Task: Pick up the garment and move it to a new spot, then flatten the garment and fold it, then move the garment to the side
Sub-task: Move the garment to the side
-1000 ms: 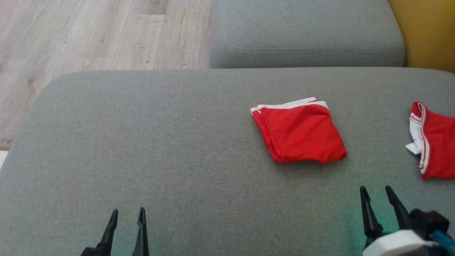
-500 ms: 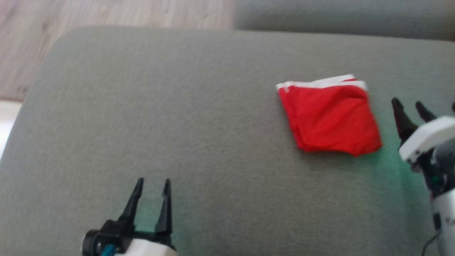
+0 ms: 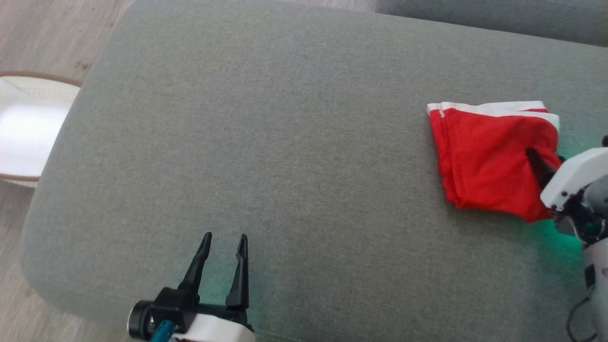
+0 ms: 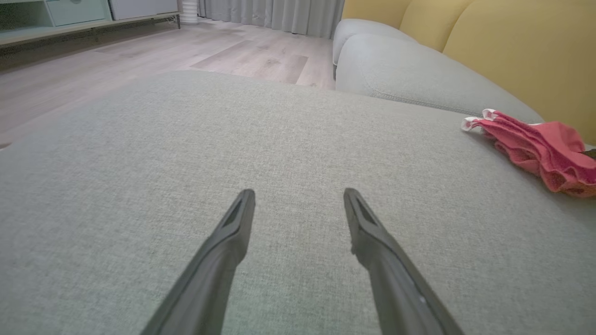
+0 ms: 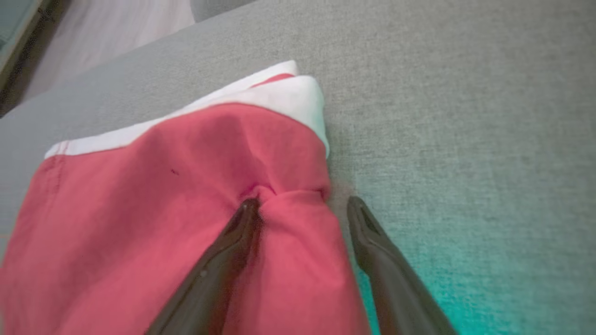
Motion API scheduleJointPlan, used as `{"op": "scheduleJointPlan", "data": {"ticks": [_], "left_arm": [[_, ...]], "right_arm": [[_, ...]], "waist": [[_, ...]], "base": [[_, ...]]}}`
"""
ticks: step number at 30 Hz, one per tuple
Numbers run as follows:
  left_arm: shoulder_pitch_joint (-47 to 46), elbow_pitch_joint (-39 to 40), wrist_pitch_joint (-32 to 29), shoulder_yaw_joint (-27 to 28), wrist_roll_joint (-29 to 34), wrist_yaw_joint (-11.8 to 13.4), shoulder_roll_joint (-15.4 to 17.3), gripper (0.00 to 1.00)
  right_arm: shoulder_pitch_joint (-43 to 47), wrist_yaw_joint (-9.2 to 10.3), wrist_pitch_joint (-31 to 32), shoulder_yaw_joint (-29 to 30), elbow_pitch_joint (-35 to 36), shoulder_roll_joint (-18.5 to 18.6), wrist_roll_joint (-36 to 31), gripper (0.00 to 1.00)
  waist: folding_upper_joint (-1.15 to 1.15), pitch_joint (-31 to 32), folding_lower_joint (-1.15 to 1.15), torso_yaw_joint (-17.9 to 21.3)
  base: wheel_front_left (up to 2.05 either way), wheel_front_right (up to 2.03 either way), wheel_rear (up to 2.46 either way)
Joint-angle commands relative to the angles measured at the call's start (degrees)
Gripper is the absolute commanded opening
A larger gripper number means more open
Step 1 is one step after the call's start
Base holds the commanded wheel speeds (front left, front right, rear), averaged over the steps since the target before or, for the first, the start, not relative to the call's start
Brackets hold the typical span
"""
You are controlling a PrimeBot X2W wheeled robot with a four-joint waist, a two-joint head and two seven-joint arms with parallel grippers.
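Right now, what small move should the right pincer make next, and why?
Probably close. The right pincer stands open astride the edge of the garment: one finger presses into the red cloth, the other is over the cushion beside it, so a fold lies between.

Folded red garment on grey cushion

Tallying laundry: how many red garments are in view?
1: the folded red garment lies on the grey cushion's right side, its edge between the right gripper's open fingers. More may lie outside the frame.
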State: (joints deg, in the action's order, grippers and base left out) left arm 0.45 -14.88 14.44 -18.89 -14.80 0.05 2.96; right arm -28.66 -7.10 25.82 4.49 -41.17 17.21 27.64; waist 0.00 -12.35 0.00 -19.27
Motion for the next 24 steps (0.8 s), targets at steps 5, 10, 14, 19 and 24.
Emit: {"op": "scheduleJointPlan", "data": {"ticks": [5,10,14,19,24], "left_arm": [[-1.4,2.1,0.6,2.1,0.1,0.6,-0.1,1.0],[-1.3,2.3,0.6,2.6,0.4,0.3,-0.1,1.0],[-2.1,2.6,0.6,3.2,1.1,0.1,-0.1,1.0],[-3.7,2.5,0.6,3.3,1.9,-0.5,-0.1,1.0],[-5.3,2.0,0.6,3.1,3.2,-1.2,-0.1,1.0]], "right_arm": [[-1.5,-0.39,-1.0,-1.2,1.8,-1.5,3.8,0.0],[-2.5,-0.39,-1.5,-2.7,6.4,1.4,4.9,0.0],[-3.1,-0.39,0.1,-2.3,11.6,5.1,5.4,0.0],[-2.1,-0.39,2.0,0.4,16.1,9.2,4.5,0.0],[-0.9,-0.39,1.4,7.4,15.7,12.9,-1.7,0.0]], "waist": [[0.0,0.7,0.0,3.8],[0.0,1.0,0.0,10.0],[0.0,0.1,0.0,15.1],[0.0,-1.4,0.0,18.1],[0.0,-3.8,0.0,19.9]], "base": [[0.0,0.0,0.0],[0.0,0.0,0.0],[0.0,0.0,0.0],[0.0,0.0,0.0],[0.0,0.0,0.0]]}}
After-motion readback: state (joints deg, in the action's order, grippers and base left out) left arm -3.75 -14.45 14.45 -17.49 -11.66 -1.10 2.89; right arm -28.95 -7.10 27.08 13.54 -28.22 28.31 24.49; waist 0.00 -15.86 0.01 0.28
